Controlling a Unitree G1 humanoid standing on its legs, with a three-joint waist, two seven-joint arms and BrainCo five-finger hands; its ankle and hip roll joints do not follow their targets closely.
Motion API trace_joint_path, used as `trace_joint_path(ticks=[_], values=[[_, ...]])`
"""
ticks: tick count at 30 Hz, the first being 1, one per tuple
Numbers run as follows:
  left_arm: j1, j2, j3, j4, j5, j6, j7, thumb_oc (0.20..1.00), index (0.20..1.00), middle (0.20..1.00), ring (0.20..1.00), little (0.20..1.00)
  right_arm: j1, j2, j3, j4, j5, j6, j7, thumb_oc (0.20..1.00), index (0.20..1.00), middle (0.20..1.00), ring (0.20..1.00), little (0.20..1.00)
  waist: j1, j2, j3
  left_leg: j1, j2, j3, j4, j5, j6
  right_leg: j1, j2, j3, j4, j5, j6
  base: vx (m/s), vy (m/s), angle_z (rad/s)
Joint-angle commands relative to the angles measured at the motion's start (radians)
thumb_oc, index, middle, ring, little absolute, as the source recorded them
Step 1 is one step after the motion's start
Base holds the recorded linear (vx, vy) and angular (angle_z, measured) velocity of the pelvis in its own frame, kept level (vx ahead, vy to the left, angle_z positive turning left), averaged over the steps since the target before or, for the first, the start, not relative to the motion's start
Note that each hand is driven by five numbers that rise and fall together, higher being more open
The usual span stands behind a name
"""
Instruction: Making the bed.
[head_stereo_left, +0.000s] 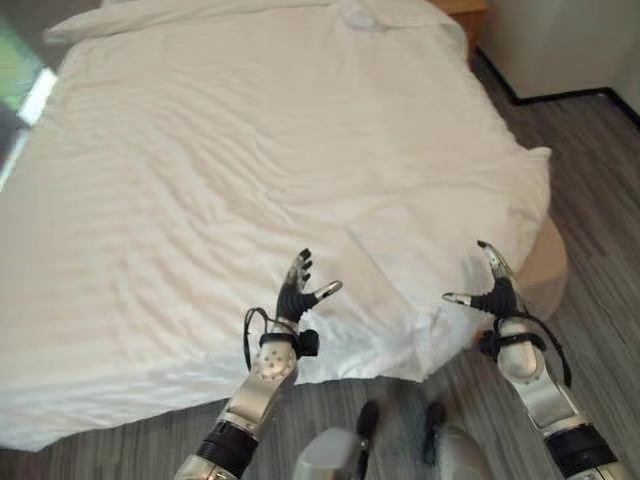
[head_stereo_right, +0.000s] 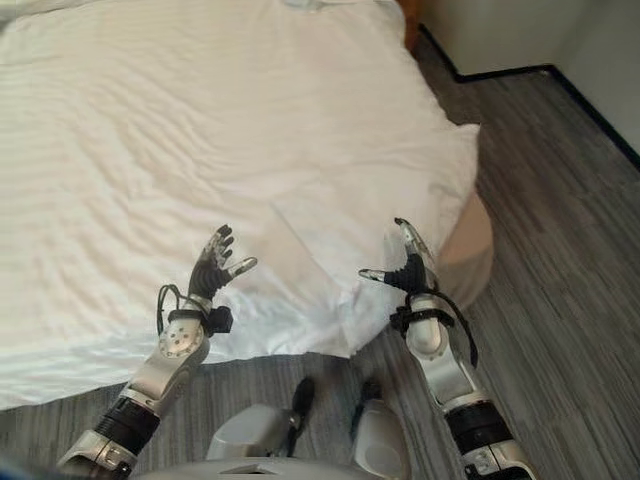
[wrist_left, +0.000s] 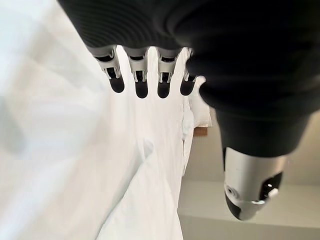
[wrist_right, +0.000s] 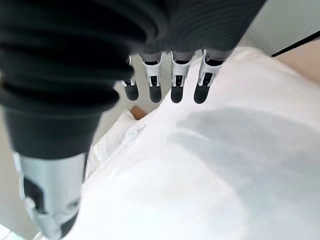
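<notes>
Both hands, left hand and right hand, hang spread and empty over the duvet; you're between grabs, so next pinch that rumpled corner.

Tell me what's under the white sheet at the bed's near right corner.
A tan bed base shows below the sheet at that corner. Everything else under the sheet is covered, mattress included. Both hands, left and right, hover open above it.
</notes>
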Motion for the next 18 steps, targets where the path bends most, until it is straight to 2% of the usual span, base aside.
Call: trace_joint_path(ticks=[1, 2, 3, 4, 5, 6, 7, 8, 9, 10, 11, 12, 13, 14, 15, 17, 18], values=[[0.044, 0.036, -0.006, -0.088, 0.023, -0.055, -0.012, 1.0, 1.0, 1.0, 1.0, 1.0, 0.009, -0.055, -0.029, -0.063, -0.077, -0.017, -0.05, 1.0, 1.0, 1.0, 1.0, 1.0, 0.035, -0.049, -0.083, -0.005, 0.155, 0.093, -0.083, -0.081, -0.105, 0.064, -0.085, -0.107, -0.009, -0.019, 0.025, 0.13, -0.542, 1.49], [0.058, 0.038, 0.003, -0.092, 0.018, -0.057, -0.01, 1.0, 1.0, 1.0, 1.0, 1.0, 0.018, -0.062, -0.031, -0.07, -0.08, -0.018, -0.052, 1.0, 1.0, 1.0, 1.0, 1.0, 0.034, -0.047, -0.096, -0.013, 0.18, 0.086, -0.088, -0.071, -0.122, 0.086, -0.074, -0.128, -0.048, -0.016, 0.02, 0.07, -0.339, 0.91], [0.058, 0.038, 0.003, -0.092, 0.018, -0.056, -0.01, 1.0, 1.0, 1.0, 1.0, 1.0, 0.018, -0.063, -0.03, -0.07, -0.08, -0.018, -0.052, 1.0, 1.0, 1.0, 1.0, 1.0, 0.032, -0.046, -0.096, -0.013, 0.181, 0.084, -0.088, -0.071, -0.123, 0.087, -0.073, -0.13, -0.05, -0.015, 0.02, 0.09, -0.483, 0.48], [0.096, 0.044, 0.032, -0.108, 0.003, -0.063, -0.014, 1.0, 1.0, 1.0, 1.0, 1.0, 0.02, -0.086, -0.045, -0.101, -0.117, -0.021, -0.066, 1.0, 1.0, 1.0, 1.0, 1.0, 0.039, -0.044, -0.11, -0.034, 0.229, 0.097, -0.092, -0.038, -0.159, 0.123, -0.06, -0.176, -0.114, -0.011, 0.014, 0.05, -0.463, 0.32], [0.116, 0.044, 0.04, -0.115, 0.001, -0.064, -0.016, 1.0, 1.0, 1.0, 1.0, 1.0, 0.022, -0.102, -0.058, -0.118, -0.142, -0.023, -0.085, 1.0, 1.0, 1.0, 1.0, 1.0, 0.045, -0.039, -0.11, -0.047, 0.25, 0.099, -0.092, -0.017, -0.178, 0.145, -0.047, -0.197, -0.145, -0.014, 0.005, 0.05, -0.466, 0.26], [0.117, 0.044, 0.04, -0.116, 0.001, -0.063, -0.016, 1.0, 1.0, 1.0, 1.0, 1.0, 0.023, -0.102, -0.058, -0.118, -0.142, -0.023, -0.086, 1.0, 1.0, 1.0, 1.0, 1.0, 0.042, -0.038, -0.111, -0.048, 0.251, 0.095, -0.092, -0.017, -0.179, 0.149, -0.046, -0.201, -0.149, -0.012, 0.004, 0.0, -0.261, 0.24], [0.134, 0.039, 0.051, -0.124, -0.007, -0.07, -0.017, 1.0, 1.0, 1.0, 1.0, 1.0, 0.026, -0.12, -0.079, -0.14, -0.171, -0.023, -0.109, 1.0, 1.0, 1.0, 1.0, 1.0, 0.039, -0.031, -0.109, -0.066, 0.265, 0.104, -0.092, 0.004, -0.195, 0.169, -0.037, -0.226, -0.174, -0.021, -0.002, -0.03, -0.167, 0.28], [0.147, 0.035, 0.054, -0.131, -0.011, -0.073, -0.02, 1.0, 1.0, 1.0, 1.0, 1.0, 0.03, -0.134, -0.1, -0.155, -0.192, -0.022, -0.128, 1.0, 1.0, 1.0, 1.0, 1.0, 0.035, -0.024, -0.105, -0.083, 0.27, 0.124, -0.092, 0.019, -0.196, 0.175, -0.033, -0.254, -0.175, -0.036, -0.006, -0.07, -0.282, 0.63], [0.162, 0.02, 0.056, -0.134, -0.024, -0.07, -0.022, 1.0, 1.0, 1.0, 1.0, 1.0, 0.023, -0.16, -0.144, -0.186, -0.217, -0.001, -0.174, 1.0, 1.0, 1.0, 1.0, 1.0, 0.014, -0.029, -0.079, -0.11, 0.263, 0.288, -0.08, 0.046, -0.163, 0.196, -0.044, -0.31, -0.175, -0.045, -0.011, -0.07, -0.265, 0.89], [0.17, 0.022, 0.058, -0.135, -0.025, -0.068, -0.027, 1.0, 1.0, 1.0, 1.0, 1.0, 0.016, -0.172, -0.165, -0.204, -0.233, 0.009, -0.191, 1.0, 1.0, 1.0, 1.0, 1.0, 0.002, -0.038, -0.073, -0.097, 0.258, 0.391, -0.069, 0.022, -0.147, 0.204, -0.05, -0.338, -0.175, -0.054, -0.011, -0.06, -0.195, 1.29], [0.169, 0.022, 0.059, -0.135, -0.025, -0.068, -0.028, 1.0, 1.0, 1.0, 1.0, 1.0, 0.016, -0.172, -0.165, -0.205, -0.233, 0.009, -0.19, 1.0, 1.0, 1.0, 1.0, 1.0, 0.004, -0.038, -0.073, -0.1, 0.257, 0.393, -0.067, 0.024, -0.146, 0.2, -0.051, -0.336, -0.175, -0.051, -0.011, -0.14, -0.191, 1.4], [0.177, 0.027, 0.07, -0.155, -0.04, -0.07, -0.04, 1.0, 1.0, 1.0, 1.0, 1.0, -0.004, -0.185, -0.19, -0.246, -0.247, 0.025, -0.195, 1.0, 1.0, 1.0, 1.0, 1.0, -0.01, -0.05, -0.066, -0.099, 0.228, 0.492, 0.026, -0.039, -0.124, 0.183, -0.054, -0.371, -0.175, -0.039, -0.017, -0.16, -0.151, 1.07], [0.181, 0.033, 0.071, -0.171, -0.042, -0.071, -0.049, 1.0, 1.0, 1.0, 1.0, 1.0, -0.016, -0.192, -0.202, -0.267, -0.258, 0.035, -0.191, 1.0, 1.0, 1.0, 1.0, 1.0, -0.012, -0.054, -0.067, -0.101, 0.206, 0.489, 0.087, -0.09, -0.119, 0.178, -0.057, -0.375, -0.175, -0.038, -0.019, -0.16, -0.152, 0.62], [0.18, 0.033, 0.072, -0.172, -0.042, -0.07, -0.049, 1.0, 1.0, 1.0, 1.0, 1.0, -0.016, -0.192, -0.203, -0.269, -0.258, 0.036, -0.19, 1.0, 1.0, 1.0, 1.0, 1.0, -0.013, -0.054, -0.067, -0.108, 0.206, 0.489, 0.092, -0.09, -0.118, 0.174, -0.057, -0.375, -0.175, -0.035, -0.019, -0.05, -0.098, 0.33], [0.182, 0.037, 0.068, -0.181, -0.038, -0.071, -0.062, 1.0, 1.0, 1.0, 1.0, 1.0, -0.027, -0.186, -0.231, -0.277, -0.257, 0.041, -0.196, 1.0, 1.0, 1.0, 1.0, 1.0, -0.025, -0.052, -0.078, -0.076, 0.172, 0.478, 0.116, -0.152, -0.103, 0.165, -0.047, -0.387, -0.175, -0.041, -0.025, 0.0, -0.068, 0.39], [0.187, 0.033, 0.062, -0.189, -0.043, -0.064, -0.07, 1.0, 1.0, 1.0, 1.0, 1.0, -0.034, -0.181, -0.241, -0.288, -0.248, 0.045, -0.19, 1.0, 1.0, 1.0, 1.0, 1.0, -0.033, -0.049, -0.084, -0.068, 0.17, 0.492, 0.1, -0.142, -0.095, 0.168, -0.037, -0.397, -0.175, -0.042, -0.023, 0.04, -0.045, 0.35], [0.189, 0.027, 0.056, -0.184, -0.051, -0.06, -0.078, 1.0, 1.0, 1.0, 1.0, 1.0, -0.049, -0.185, -0.236, -0.282, -0.256, 0.049, -0.184, 1.0, 1.0, 1.0, 1.0, 1.0, -0.037, -0.041, -0.094, -0.046, 0.174, 0.512, 0.054, -0.136, -0.095, 0.173, -0.026, -0.41, -0.175, -0.047, -0.021, 0.12, -0.01, 0.25]])
